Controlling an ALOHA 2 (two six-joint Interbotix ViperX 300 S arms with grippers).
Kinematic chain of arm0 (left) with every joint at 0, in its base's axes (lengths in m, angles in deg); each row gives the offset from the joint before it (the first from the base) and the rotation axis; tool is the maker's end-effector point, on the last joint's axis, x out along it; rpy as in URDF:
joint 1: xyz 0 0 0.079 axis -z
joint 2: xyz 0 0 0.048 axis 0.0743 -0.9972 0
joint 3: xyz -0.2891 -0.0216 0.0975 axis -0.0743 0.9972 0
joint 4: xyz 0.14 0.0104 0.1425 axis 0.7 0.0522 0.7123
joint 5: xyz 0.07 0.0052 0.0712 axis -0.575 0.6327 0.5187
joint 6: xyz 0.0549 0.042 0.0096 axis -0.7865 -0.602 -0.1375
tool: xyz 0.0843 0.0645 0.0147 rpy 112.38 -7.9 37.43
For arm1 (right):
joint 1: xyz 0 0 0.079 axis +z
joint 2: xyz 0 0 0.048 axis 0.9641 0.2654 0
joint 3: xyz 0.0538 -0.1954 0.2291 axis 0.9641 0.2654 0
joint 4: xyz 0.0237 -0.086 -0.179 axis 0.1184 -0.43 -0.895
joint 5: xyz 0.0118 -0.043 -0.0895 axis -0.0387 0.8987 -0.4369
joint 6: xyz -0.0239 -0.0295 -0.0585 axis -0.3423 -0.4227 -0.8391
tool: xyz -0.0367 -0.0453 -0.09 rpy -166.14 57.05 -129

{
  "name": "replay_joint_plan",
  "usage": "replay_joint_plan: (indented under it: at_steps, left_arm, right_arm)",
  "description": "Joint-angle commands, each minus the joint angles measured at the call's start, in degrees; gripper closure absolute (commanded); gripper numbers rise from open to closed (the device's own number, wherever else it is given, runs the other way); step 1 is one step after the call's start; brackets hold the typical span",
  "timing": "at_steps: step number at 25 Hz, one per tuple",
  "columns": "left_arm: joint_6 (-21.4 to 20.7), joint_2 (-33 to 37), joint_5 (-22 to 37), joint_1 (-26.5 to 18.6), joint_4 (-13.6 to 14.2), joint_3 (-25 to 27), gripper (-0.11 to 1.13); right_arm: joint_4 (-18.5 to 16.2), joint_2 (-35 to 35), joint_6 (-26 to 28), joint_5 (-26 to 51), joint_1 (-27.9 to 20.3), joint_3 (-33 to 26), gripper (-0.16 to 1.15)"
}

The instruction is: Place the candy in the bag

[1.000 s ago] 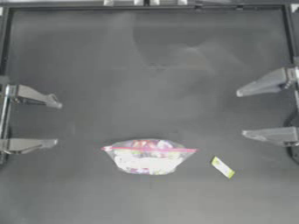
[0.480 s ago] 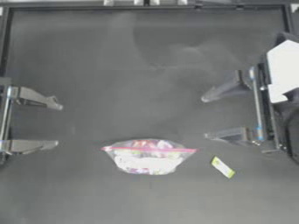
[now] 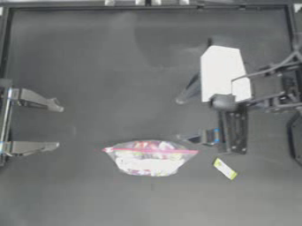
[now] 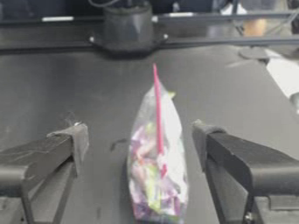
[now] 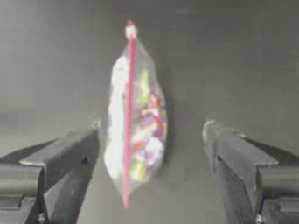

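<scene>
the bag (image 3: 149, 158) stands upright on the dark desk (image 3: 88, 57) near its front edge, pink-red seal strip on top, mixed candies showing through the clear plastic. the candy (image 3: 224, 168), a small yellow-green wrapped piece, sits just beside the bag on the right arm's side, apart from it and untouched.

the right pincer (image 3: 184, 119) is out over the desk, close to the bag's right end, jaws spread wide and holding nothing; its wrist view looks straight at the bag between the two jaws. the left pincer (image 3: 58, 126) waits at the left edge, also wide open and empty, facing the bag from well apart.

this looks like the opening approach: nothing is gripped and the bag's seal seems closed. the next move likely calls for pinching the bag near the strip to open it, or taking the candy.
</scene>
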Motion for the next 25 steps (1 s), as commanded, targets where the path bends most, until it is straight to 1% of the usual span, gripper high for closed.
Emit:
replay_joint_plan:
  at_steps: [1, 6, 13, 22, 25]
  left_arm:
    - [0.09, -0.70, -0.18, -0.18, -0.09, -0.88, 0.02]
    - [0.18, -0.70, -0.18, -0.26, -0.18, -0.53, 0.02]
    - [0.26, -0.70, -0.09, -0.35, -0.18, -0.18, 0.02]
    - [0.26, -0.79, -0.18, -0.53, -0.18, 0.44, 0.02]
    - [0.35, -0.88, -0.18, -0.62, -0.18, 0.53, 0.02]
  right_arm:
    - [-0.53, 3.08, -0.09, 2.02, 0.97, -5.62, 0.00]
    - [-1.58, 8.09, 0.00, 2.81, 2.37, -9.76, 0.00]
    - [-0.88, 13.27, 0.18, 3.60, 2.64, -13.27, 0.00]
    - [-0.97, 19.51, 0.09, 6.50, 2.64, -19.07, 0.00]
    - [-1.49, 21.27, 0.09, 7.29, 2.81, -20.65, 0.00]
